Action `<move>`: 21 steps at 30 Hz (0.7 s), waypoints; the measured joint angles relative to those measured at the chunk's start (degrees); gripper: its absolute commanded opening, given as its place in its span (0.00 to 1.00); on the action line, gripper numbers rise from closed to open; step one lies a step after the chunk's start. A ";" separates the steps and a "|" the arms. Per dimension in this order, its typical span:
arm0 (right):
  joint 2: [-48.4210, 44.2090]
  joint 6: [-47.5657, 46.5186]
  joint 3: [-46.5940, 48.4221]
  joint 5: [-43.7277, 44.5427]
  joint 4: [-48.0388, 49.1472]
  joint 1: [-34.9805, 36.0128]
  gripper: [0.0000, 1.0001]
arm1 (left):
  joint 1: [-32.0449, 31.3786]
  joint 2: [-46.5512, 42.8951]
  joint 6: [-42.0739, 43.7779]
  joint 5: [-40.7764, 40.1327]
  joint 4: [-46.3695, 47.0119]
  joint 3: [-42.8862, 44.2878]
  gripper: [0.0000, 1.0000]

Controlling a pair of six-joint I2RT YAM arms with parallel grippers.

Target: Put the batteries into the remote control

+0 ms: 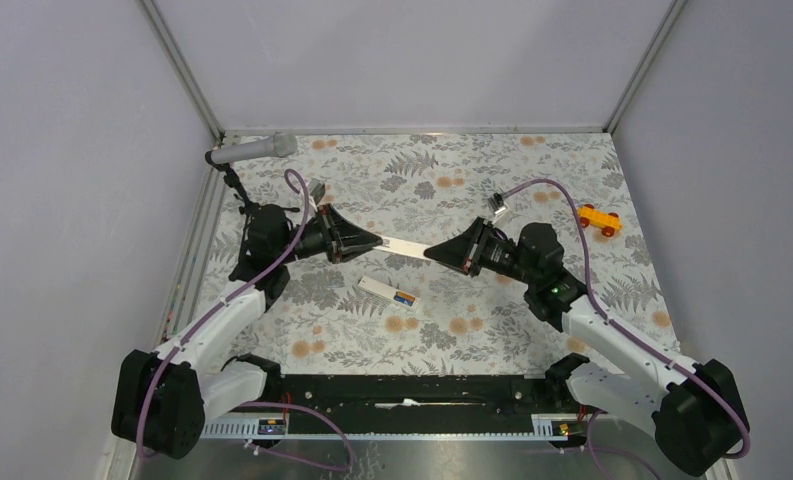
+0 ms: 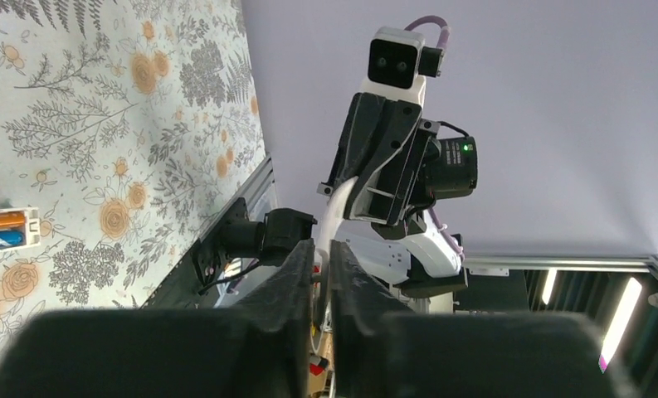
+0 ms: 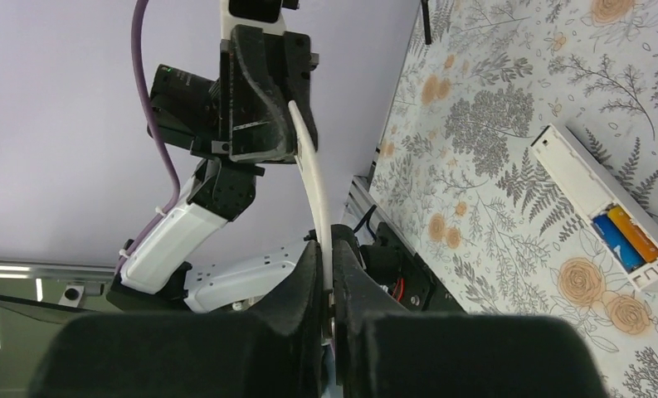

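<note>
The white remote control (image 1: pixel 382 289) lies on the floral table between the arms, with the blue and orange batteries (image 1: pixel 405 298) sitting in its slot. It also shows in the right wrist view (image 3: pixel 570 170) with the batteries (image 3: pixel 628 238), and at the left edge of the left wrist view (image 2: pixel 31 228) with the batteries (image 2: pixel 0 231). A thin white cover strip (image 1: pixel 404 246) hangs in the air above the table. My left gripper (image 1: pixel 377 240) is just opening around one end and my right gripper (image 1: pixel 430 252) is shut on the other. The strip (image 3: pixel 309 166) looks slightly bowed.
A grey microphone (image 1: pixel 252 150) on a black tripod stands at the back left by the wall. An orange-yellow toy car (image 1: pixel 598 219) sits at the right. Grey walls close in three sides of the table.
</note>
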 measured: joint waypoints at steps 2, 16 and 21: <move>-0.02 0.44 -0.48 -0.09 1.31 0.00 0.00 | 0.09 0.00 0.33 0.15 -0.17 0.00 0.59; 0.57 1.51 -15.87 3.56 2.73 0.26 0.00 | 7.63 -6.45 27.69 -11.52 -33.99 6.12 0.95; 5.60 3.54 -16.63 6.78 7.52 3.32 0.00 | 7.67 -6.16 35.10 -19.52 -42.58 3.91 0.92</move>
